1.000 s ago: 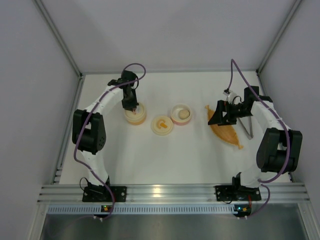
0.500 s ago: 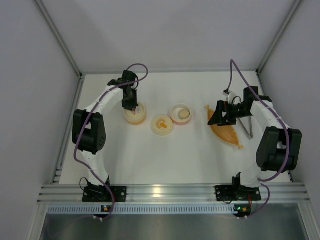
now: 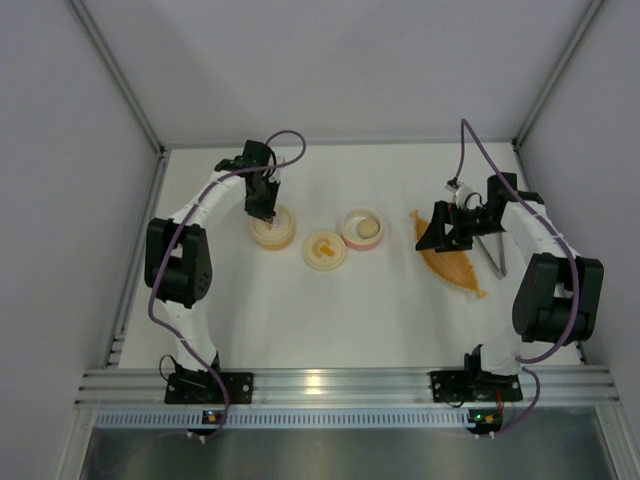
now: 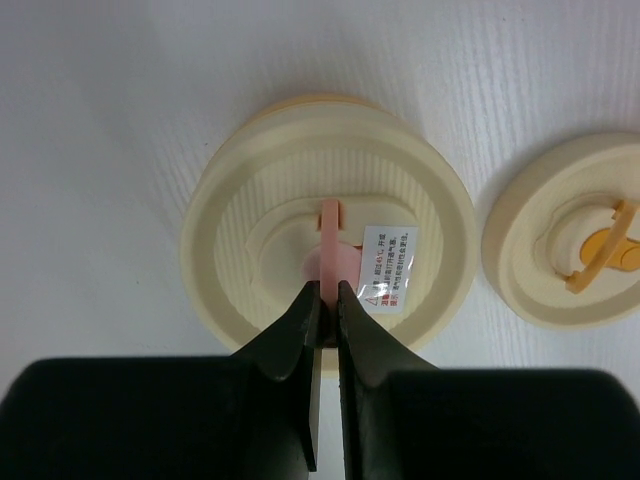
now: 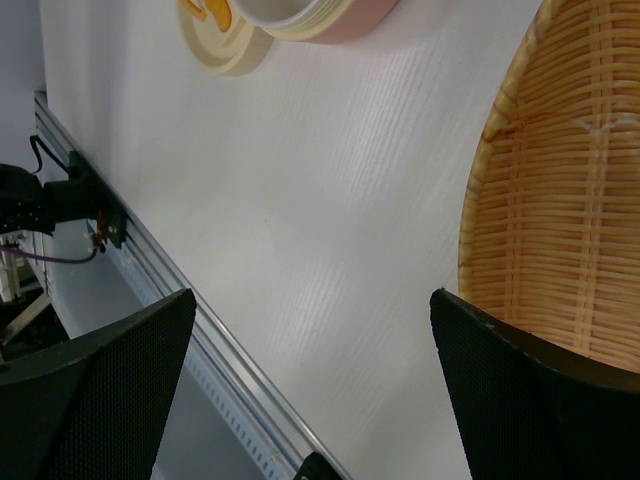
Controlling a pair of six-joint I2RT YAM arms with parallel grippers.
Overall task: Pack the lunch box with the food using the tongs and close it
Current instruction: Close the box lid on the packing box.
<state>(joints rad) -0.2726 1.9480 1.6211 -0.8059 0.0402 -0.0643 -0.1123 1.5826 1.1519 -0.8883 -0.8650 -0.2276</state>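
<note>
Left claw (image 4: 328, 295) is pressed together on a thin pink tab (image 4: 330, 245) that stands upright at the middle of a round cream lid (image 4: 240, 230). The lid is matte plastic, ribbed in fine lines, with a raised hub and a small white sticker (image 4: 391, 268) beside the tab; it sits on an orange-tinted tub (image 3: 272, 238). Just beside it on the counter (image 3: 400, 320) lies a second cream lid (image 4: 540, 260) with an orange tab (image 4: 600, 250). Next along is an open pink bowl (image 3: 362, 228), and the cream-white ball (image 3: 367, 229) rests inside it. Right claw (image 5: 310, 300) is spread as wide as it goes and holds nothing; its black, finely dimpled fingers (image 5: 110, 390) hang over the near edge of a woven, boat-shaped orange tray (image 5: 560, 200). Slim grey metal tongs (image 3: 493, 252) lie in a V on the counter just right of that tray, partly under the right arm.
</note>
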